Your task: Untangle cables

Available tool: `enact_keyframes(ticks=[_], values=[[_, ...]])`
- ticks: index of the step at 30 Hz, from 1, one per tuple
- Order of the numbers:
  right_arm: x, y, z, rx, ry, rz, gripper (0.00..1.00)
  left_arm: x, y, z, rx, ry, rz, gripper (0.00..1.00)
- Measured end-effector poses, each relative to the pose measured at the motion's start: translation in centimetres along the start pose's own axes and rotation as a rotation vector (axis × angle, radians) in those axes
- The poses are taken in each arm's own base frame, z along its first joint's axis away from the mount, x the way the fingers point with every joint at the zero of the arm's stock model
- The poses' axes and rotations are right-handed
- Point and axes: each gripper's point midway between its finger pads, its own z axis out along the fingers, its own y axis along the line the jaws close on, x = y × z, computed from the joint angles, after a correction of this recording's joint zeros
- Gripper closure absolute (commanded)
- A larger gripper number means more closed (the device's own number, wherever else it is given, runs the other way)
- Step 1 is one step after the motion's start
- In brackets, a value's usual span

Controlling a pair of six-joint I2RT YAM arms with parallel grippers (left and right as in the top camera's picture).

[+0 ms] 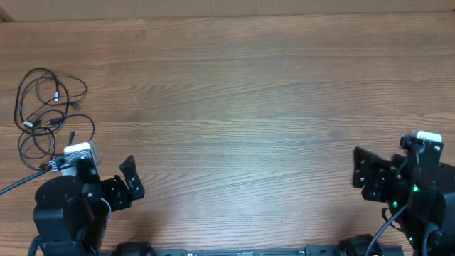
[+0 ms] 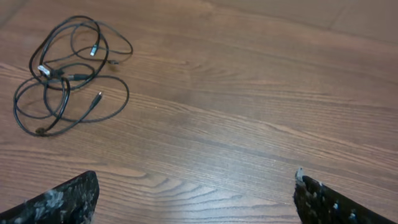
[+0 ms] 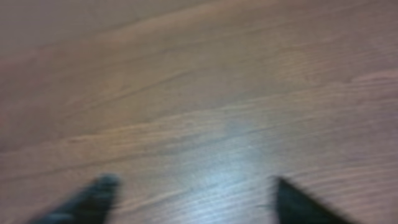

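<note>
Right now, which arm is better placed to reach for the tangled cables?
Left. The cables lie at the table's left side, just beyond the left gripper, whose jaws stand open and whose wrist camera shows the bundle. The right gripper sits at the opposite side, seeing only bare wood.

The cables [image 1: 50, 114] [image 2: 68, 74] lie in 1 loose tangle on the tabletop [image 1: 242, 85], at its far left. The left tool [image 1: 130, 179] [image 2: 196, 186] sits by the near left edge, nearer than the tangle and a little to its right, apart from it. From the left wrist, the cables lie ahead and to the left of its 2 fingers. The right tool [image 1: 359, 168] [image 3: 194, 186] sits by the near right edge, well apart from the cables, with most of the tabletop's width between the 2 tools.
</note>
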Motion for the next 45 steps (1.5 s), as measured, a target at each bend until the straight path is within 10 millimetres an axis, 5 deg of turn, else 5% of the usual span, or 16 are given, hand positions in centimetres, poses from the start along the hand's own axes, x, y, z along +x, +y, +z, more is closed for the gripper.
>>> enact_keyframes(ticks=[31,45], values=[[0.6,-0.4,-0.1,0.013,0.022,-0.003,0.00,0.4,0.1,0.3,-0.003,0.014,-0.002,0.00],[0.2,-2.3,-1.1,-0.001,-0.278,0.101,0.00,0.4,0.1,0.3,-0.003,0.014,-0.002,0.00]])
